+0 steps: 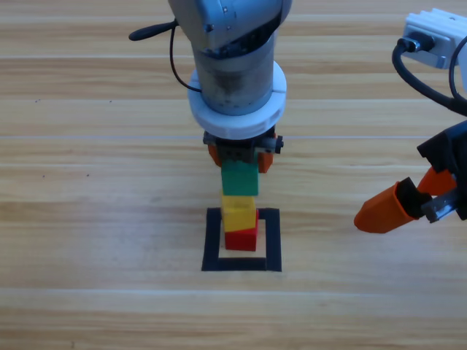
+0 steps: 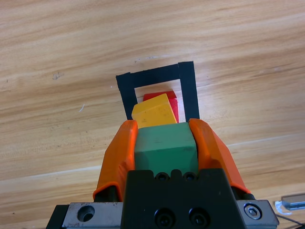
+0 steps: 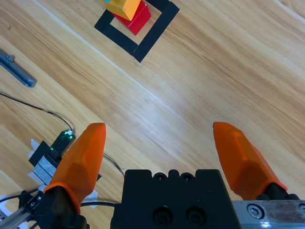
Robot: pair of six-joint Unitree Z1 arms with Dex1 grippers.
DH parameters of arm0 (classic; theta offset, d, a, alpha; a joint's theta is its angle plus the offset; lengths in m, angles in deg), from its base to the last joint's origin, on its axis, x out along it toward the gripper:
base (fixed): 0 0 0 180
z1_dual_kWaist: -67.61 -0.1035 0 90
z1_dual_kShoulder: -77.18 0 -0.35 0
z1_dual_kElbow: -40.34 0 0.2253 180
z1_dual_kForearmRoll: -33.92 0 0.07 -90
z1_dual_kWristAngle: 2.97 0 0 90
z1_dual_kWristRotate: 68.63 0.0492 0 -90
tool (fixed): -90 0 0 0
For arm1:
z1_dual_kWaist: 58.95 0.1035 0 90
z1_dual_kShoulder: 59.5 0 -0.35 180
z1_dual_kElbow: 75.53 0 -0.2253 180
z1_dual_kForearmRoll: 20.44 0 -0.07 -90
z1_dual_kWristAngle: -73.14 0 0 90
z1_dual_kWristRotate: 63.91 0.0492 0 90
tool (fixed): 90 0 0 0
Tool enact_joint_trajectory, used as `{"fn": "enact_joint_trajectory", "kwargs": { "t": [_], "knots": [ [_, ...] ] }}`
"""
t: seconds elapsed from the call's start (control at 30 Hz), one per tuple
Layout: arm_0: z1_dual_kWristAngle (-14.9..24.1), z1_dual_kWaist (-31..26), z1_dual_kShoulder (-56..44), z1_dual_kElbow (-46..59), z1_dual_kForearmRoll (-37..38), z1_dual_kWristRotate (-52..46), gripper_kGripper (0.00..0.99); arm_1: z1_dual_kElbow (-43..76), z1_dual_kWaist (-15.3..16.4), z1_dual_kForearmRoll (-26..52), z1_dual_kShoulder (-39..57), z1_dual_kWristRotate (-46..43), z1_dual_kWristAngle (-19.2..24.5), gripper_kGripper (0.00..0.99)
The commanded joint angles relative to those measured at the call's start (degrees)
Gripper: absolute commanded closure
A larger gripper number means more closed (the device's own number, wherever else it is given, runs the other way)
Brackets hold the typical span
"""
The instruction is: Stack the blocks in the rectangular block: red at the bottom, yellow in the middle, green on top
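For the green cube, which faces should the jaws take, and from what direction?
Its two opposite vertical side faces, from above, as the left gripper grips the green cube now: they are flat and parallel, and a top-down approach keeps the jaws clear of the yellow cube and red cube beneath.

The left arm (image 1: 232, 51) is a thick grey cylinder with a scuffed, darker band low on its body, and a black cable (image 1: 174, 44) loops off its side toward the table's far edge. Its left gripper (image 2: 167, 138) has two smooth orange jaws with rounded outer edges, mounted on a black block with small round screws and a bare metal plate (image 2: 90, 214) beneath. The right gripper (image 3: 162, 143), nearer the table's right edge, has the same tapered orange jaws on a black screwed body, with black cables and a white box (image 1: 435, 36) behind it.
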Motion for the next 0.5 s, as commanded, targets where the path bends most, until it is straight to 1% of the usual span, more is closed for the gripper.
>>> {"fn": "enact_joint_trajectory", "kwargs": {
  "t": [0.03, 0.5],
  "knots": [
    [0.82, 0.86, 3.26, 1.30, 1.26, 0.05, 0.982, 0.35, -1.87, -0.90, 2.46, -0.39, -0.72, 0.000],
    [1.44, 0.78, 3.44, 3.59, 3.46, -0.39, 0.982, 0.35, -1.87, -0.90, 2.19, -0.66, -0.98, 0.000]
  ]
}}
